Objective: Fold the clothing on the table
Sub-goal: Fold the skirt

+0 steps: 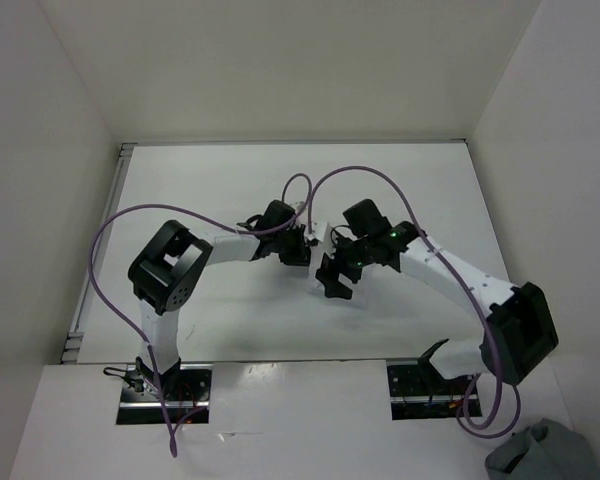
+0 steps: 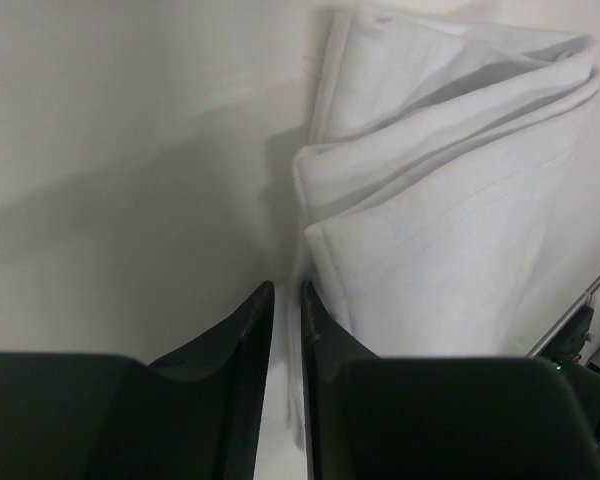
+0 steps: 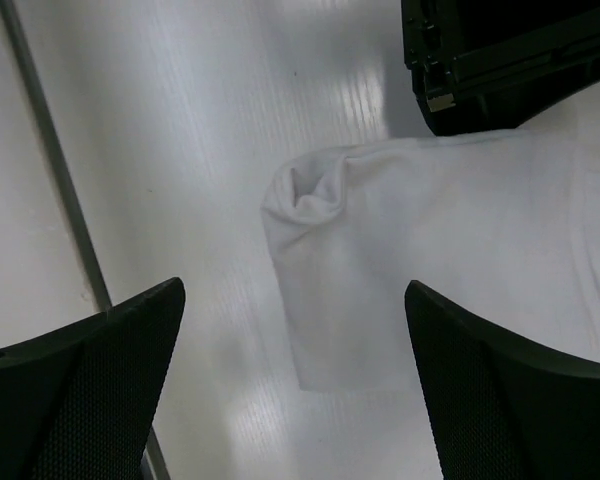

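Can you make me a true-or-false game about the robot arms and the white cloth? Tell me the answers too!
1. The right gripper has its jaws wide apart. True.
2. The clothing is bright blue. False: it is plain white.
3. The left gripper is pinching an edge of the clothing. True: its jaws are nearly together with a thin strip of fabric between them.
4. The grey-blue bundle lies on top of the clothing. False: it sits far off in the near right corner of the top view, well apart from the clothing.
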Robot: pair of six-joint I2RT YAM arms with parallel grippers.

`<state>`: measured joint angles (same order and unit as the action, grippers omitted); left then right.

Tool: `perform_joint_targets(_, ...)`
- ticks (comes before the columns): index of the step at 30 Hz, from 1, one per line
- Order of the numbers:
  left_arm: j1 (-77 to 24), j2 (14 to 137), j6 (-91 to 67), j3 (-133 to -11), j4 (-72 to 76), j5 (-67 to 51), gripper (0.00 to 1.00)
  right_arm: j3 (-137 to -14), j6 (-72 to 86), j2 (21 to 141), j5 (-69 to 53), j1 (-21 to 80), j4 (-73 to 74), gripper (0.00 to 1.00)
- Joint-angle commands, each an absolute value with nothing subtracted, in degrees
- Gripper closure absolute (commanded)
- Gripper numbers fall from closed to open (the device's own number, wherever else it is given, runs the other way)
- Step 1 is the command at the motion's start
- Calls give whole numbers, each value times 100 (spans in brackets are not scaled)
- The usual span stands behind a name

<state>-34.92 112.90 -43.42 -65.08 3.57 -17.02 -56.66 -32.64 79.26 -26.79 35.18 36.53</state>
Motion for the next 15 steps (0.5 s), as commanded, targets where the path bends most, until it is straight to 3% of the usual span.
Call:
perform_joint_targets(1,-3262,11216,-3912,-6425,-307,-1397,75,-5914,-3384,7173,-3356,3262,3875,5)
perform_joint_targets(4,-2989,10750,-3684,-6425,-570,-1239,73,-5915,-3261,6760,-3858,2699,3903,0)
perform_joint_targets(6,-2813,10278,-3534,-6503,-869,-1020,70,-5731,-3095,6523,-3858,2585,3789,4)
perform_joint_targets(9,-2742,9461,-3244,-6557,-1151,-783,69,-5363,-2823,6635,-3710,2409,3516,37)
perform_joint_targets(10,-2742,9231,-2991,-6557,-1151,-965,67,-5300,-2717,6705,-3709,2313,3307,75)
perform_joint_targets(11,-2742,8785,-2866,-6557,-890,-1289,67,-5300,-2611,6793,-3709,2198,3218,90)
perform_joint_targets(12,-2742,8580,-2778,-6470,-661,-2284,66,-5300,-2489,6898,-3857,2075,3165,100)
perform_joint_targets(15,-2934,8306,-2935,-6302,253,-3924,63,-5483,-2566,7548,-4147,1653,3374,100)
